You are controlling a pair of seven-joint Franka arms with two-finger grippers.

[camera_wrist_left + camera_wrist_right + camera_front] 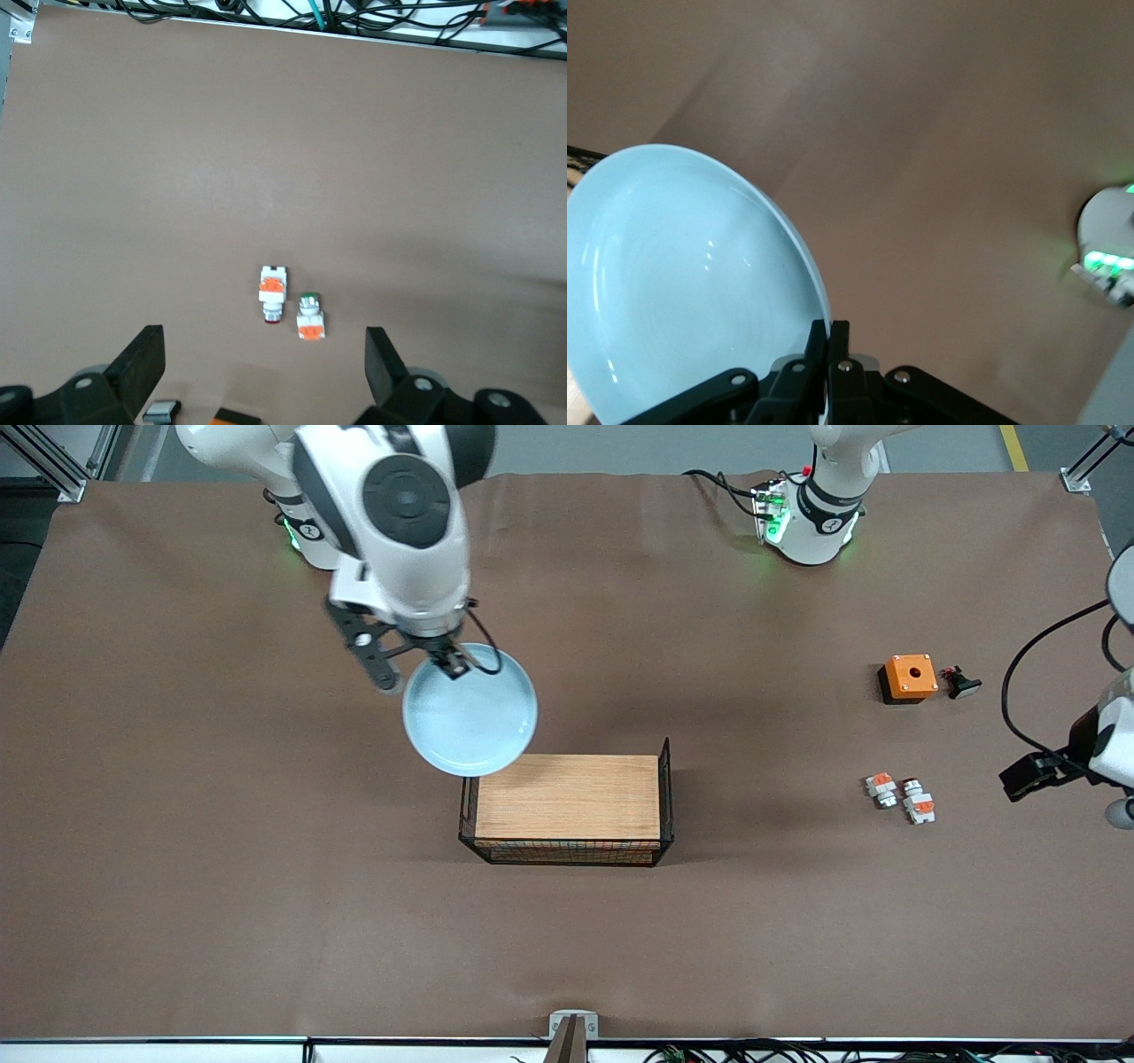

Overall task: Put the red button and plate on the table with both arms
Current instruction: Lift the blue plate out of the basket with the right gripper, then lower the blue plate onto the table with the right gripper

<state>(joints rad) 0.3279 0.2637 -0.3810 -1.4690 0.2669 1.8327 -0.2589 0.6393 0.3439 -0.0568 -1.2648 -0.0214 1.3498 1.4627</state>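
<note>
My right gripper is clenched on the rim of the plate, at the plate's twelve o'clock in the front view. The plate hangs tilted in the air, partly over the wood-topped wire rack and partly over bare worktop. In the right wrist view the jaws pinch the pale-blue rim between them.

My left gripper hovers with its jaws released and wide over the left arm's end of the worktop. The red button lies on the worktop under them, touching nothing of mine, with a shorter white-orange piece just beside it. An orange box sits near them, farther from the front camera.
</note>
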